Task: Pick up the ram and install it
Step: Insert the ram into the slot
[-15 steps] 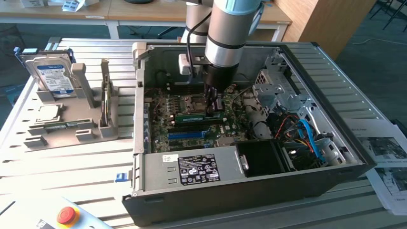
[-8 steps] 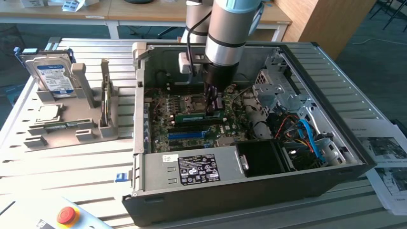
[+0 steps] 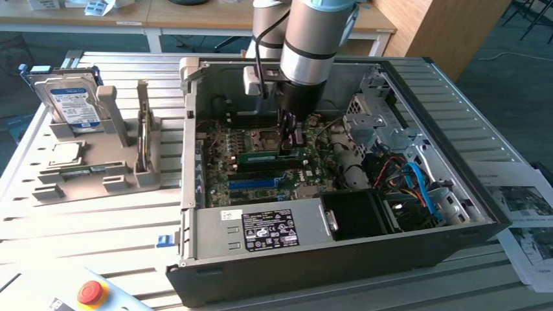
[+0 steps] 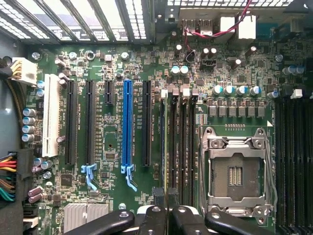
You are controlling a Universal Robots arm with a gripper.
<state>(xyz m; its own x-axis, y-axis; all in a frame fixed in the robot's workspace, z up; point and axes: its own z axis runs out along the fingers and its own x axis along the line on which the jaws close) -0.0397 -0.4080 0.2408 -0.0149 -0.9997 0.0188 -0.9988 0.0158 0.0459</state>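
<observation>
**A:** Exterior view. Where is the way in?
**B:** From above. The case is open-topped, with walls on every side. The arm takes the centre of the frame. Its gripper, closed on the ram, stands low over the board.
**A:** Obstacles inside?
**B:** Supply at lower centre, shroud beside it, cables at right, cage at upper right. The board left of the gripper lies bare.
**A:** Outside?
**B:** Rack at left; emergency-stop button at lower left.
</observation>
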